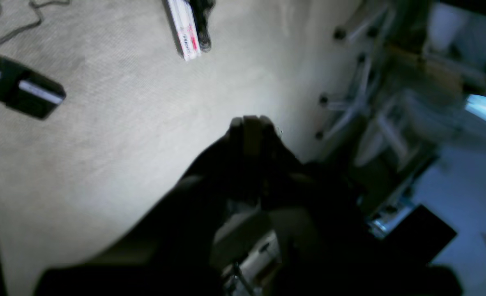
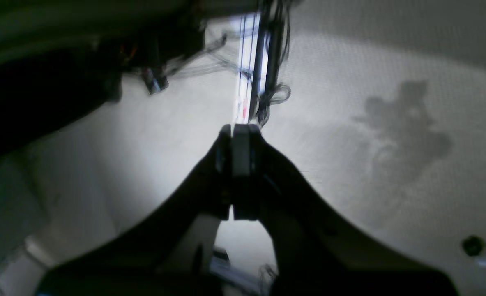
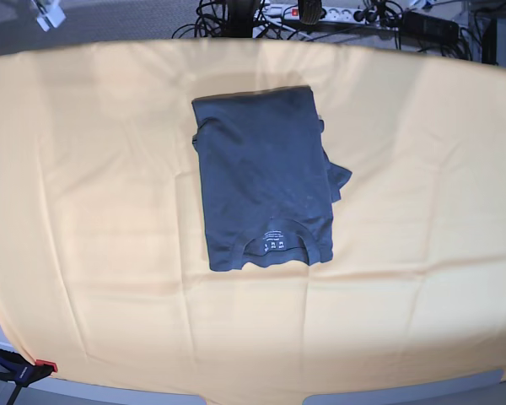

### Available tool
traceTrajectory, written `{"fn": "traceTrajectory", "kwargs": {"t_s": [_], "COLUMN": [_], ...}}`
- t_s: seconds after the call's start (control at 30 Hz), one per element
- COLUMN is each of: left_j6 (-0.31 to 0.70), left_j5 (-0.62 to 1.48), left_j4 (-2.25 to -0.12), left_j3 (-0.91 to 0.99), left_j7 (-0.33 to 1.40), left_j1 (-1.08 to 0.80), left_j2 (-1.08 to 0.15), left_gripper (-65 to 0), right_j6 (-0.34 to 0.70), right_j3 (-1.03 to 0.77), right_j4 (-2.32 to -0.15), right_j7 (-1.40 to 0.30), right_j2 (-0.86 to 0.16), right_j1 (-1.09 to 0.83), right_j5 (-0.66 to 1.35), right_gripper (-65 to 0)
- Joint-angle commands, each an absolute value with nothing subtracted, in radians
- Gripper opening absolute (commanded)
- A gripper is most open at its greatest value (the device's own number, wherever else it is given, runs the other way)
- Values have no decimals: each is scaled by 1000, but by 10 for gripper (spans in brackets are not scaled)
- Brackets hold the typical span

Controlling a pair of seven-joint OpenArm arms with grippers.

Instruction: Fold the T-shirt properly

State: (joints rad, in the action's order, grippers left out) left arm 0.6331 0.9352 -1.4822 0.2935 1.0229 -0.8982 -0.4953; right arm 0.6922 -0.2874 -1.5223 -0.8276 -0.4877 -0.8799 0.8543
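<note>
The T-shirt (image 3: 266,190) is seen in the base view lying flat on the table (image 3: 84,211), slightly above the centre of the frame. It has been folded into a tall, roughly rectangular shape, with the ribbed collar (image 3: 274,240) and its small white printed label (image 3: 274,245) at the lower edge. A sleeve (image 3: 337,179) pokes out along the right side, so the outline is not quite even there. The table is covered by an orange-yellow cloth that fills most of that view. Beyond its far edge, at the top of the frame, a tangle of cables (image 3: 228,17) and a white power strip (image 3: 308,12) are visible on grey floor. A small red and black clamp (image 3: 29,369) is fixed at the lower left corner of the table.

Neither arm appears in the base view. In the left wrist view, the left tool (image 1: 251,125) is shown dark and blurred at mid-frame with its two halves pressed together and nothing between them, above pale carpet (image 1: 115,135); a black object (image 1: 25,88) lies at the upper left. In the right wrist view, the right tool (image 2: 239,135) is likewise pressed together and empty, held above pale carpet on which a darker stain (image 2: 407,131) is seen at the right.
</note>
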Motion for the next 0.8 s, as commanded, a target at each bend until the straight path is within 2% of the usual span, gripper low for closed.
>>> {"fn": "traceTrajectory", "kwargs": {"t_s": [0.0,0.13,0.23,0.4,0.47,0.6,0.77], "left_j6": [635,635,635,626,567,354,204], "left_j5": [924,769,622,415,346,243,244], "left_j4": [-1443,-1223,-1061,-840,-763,-613,-501], "left_j3": [284,239,206,128,89,7,-72], "left_j7": [997,885,677,314,175,-59,-170], "left_j1": [-865,-714,-640,-530,-491,-421,-386], "left_j2": [-480,-361,-311,-299,-292,-250,-151], "left_gripper": [-650,-650,-650,-650,-650,-650,-650], "right_j6": [698,698,698,527,460,361,232], "right_j3": [-261,-145,-72,35,75,155,219], "right_j4": [-1491,-1281,-1114,-887,-818,-729,-706], "right_j7": [-794,-649,-516,-305,-231,-134,-123], "right_j2": [-479,-411,-367,-292,-271,-236,-175], "right_j1": [-854,-699,-616,-514,-481,-426,-392], "right_j5": [821,619,524,359,299,228,227], "right_gripper": [-650,-650,-650,-650,-650,-650,-650]}}
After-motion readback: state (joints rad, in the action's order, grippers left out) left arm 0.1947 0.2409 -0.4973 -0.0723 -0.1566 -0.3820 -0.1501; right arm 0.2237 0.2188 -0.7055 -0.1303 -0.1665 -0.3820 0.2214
